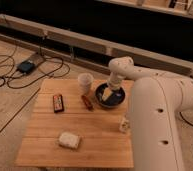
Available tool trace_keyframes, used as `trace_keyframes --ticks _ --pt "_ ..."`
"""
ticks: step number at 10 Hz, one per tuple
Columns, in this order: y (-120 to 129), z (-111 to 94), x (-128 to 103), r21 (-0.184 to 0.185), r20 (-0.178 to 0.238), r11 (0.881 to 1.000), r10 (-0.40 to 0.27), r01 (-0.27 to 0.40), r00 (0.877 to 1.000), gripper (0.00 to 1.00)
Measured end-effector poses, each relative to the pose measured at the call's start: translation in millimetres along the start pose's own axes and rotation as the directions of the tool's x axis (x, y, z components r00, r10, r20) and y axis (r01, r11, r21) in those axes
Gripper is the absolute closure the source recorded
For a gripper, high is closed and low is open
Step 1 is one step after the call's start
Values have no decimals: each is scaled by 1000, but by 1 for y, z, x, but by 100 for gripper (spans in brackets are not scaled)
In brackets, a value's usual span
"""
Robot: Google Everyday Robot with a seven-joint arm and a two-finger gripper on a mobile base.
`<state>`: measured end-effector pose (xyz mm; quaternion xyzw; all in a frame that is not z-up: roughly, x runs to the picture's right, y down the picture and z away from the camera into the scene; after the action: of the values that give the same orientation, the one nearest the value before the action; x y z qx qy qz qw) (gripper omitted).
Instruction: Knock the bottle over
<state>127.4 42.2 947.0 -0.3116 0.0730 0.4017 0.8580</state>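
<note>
The bottle (124, 124) is a small white bottle standing upright near the right edge of the wooden table (45, 130), close beside my white arm (155, 115). My gripper (108, 93) hangs down from the wrist over the dark bowl (119, 101) at the back right of the table, well behind the bottle and apart from it. A white paper cup (85, 82) stands just left of the bowl.
A dark flat bar (58, 102) and a small red item (87, 103) lie at the table's middle left. A pale packet (69, 140) lies near the front. Cables and a dark box (26, 66) are on the floor to the left.
</note>
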Motion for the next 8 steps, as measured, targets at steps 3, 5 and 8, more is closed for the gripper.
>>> trace_keyframes --ticks 3,5,8 --pt "-33 -9 36 6 8 998 69 -69 998 20" --pt "-39 -25 56 -5 46 994 111 -111 993 20" --pt "-16 -58 68 -64 136 991 122 -114 983 20"
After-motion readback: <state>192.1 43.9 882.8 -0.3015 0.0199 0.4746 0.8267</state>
